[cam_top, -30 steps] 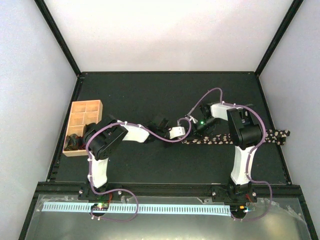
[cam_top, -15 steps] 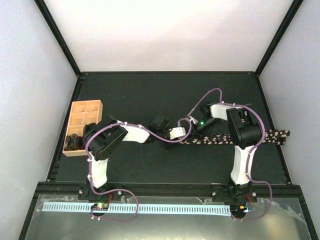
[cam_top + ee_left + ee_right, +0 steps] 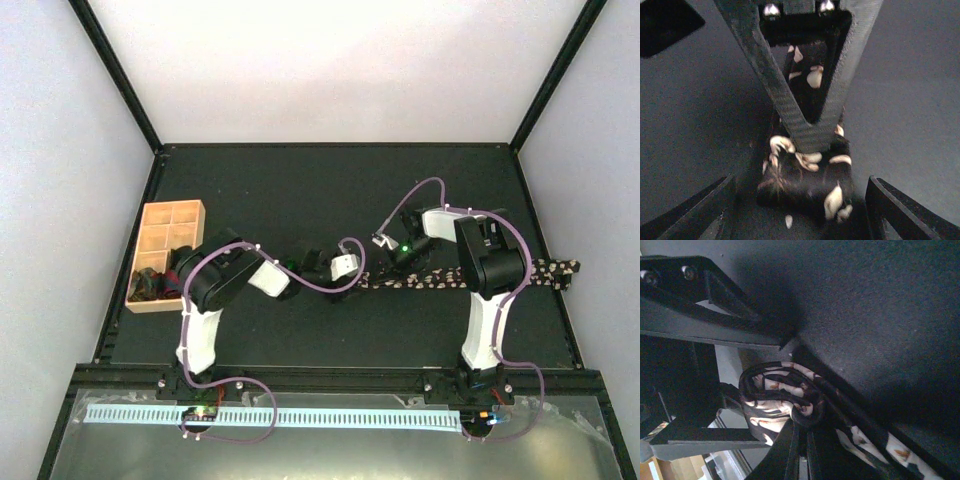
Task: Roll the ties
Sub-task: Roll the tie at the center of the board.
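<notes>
The tie [image 3: 450,276] is dark with pale speckles and lies flat across the mat, its far end reaching the right edge. Its left end is wound into a small roll [image 3: 805,172] [image 3: 775,395]. My right gripper [image 3: 395,264] [image 3: 802,440] is shut on that roll, and its dark fingers [image 3: 810,125] come down onto it in the left wrist view. My left gripper [image 3: 360,272] [image 3: 801,200] stands open at the roll, one finger on each side, neither touching it.
A tan wooden compartment tray [image 3: 165,215] sits at the mat's left edge, with dark rolled items [image 3: 150,285] in its near cells. Purple cables loop over both arms. The mat's raised black border runs along all sides.
My left gripper has opened and drawn back to the left, its fingers still on either side of the roll. My right gripper has closed on the rolled end.
</notes>
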